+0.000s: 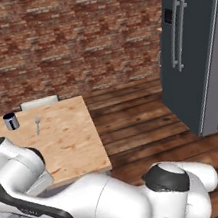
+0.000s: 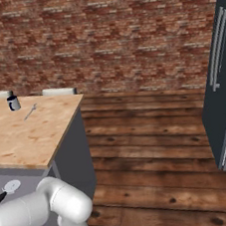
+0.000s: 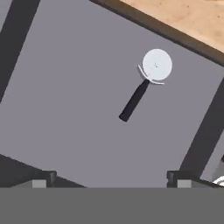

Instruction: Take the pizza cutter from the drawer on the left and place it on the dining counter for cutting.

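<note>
Grey and flat, the floor of the open drawer (image 3: 74, 100) lies under the robot's hand (image 3: 111, 179), whose two dark fingertips (image 3: 43, 178) stand wide apart at the bottom of the hand view with nothing between them. The pizza cutter (image 3: 142, 85) lies loose on the drawer floor, its round pale wheel toward the wood edge of the bench (image 3: 188, 17) and its thin black handle slanting away from it; in the right base view the pizza cutter's wheel (image 2: 11, 186) peeks out beside the white arm, below the bench top (image 2: 27, 135). Up on the bench stand a dark mug (image 1: 11, 121) and a fork (image 1: 38, 125), well apart from the drawer. The pickup has not yet begun, judging by the gap between hand and tool. The risks appear plain: the handle is narrow and lies at an angle to the fingers, so a descent without turning the wrist could pinch it off-centre, skid it across the smooth floor, or land on the wheel instead. Lifting out, the tool or hand could also catch the drawer's dark side wall (image 3: 203, 131) or the bench's overhanging edge.
</note>
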